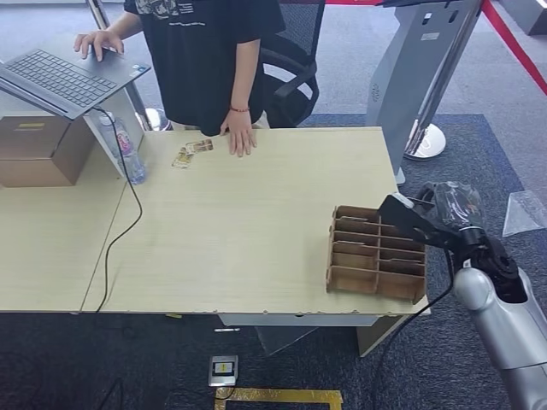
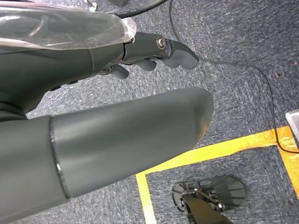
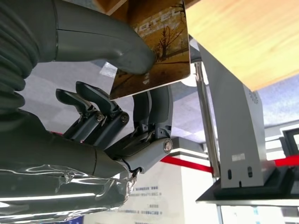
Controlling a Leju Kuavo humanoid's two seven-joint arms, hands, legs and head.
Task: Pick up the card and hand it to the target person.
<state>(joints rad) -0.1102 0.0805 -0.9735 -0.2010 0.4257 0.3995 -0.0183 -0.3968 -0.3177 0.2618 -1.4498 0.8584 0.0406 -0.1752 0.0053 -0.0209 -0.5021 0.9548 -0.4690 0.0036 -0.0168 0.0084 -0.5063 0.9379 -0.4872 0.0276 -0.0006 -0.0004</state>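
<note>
One card sits pinched between the thumb and fingers of the right robot hand above the slotted holder at the worktop edge, seemingly lifted for delivery to the person opposite, while the left robot hand hangs loosely curled, holding nothing.

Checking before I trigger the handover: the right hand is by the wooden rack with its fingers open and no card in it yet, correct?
Not quite. The right hand is by the wooden rack, but it already holds the card, pinched between thumb and fingers. The right wrist view shows this.
</note>
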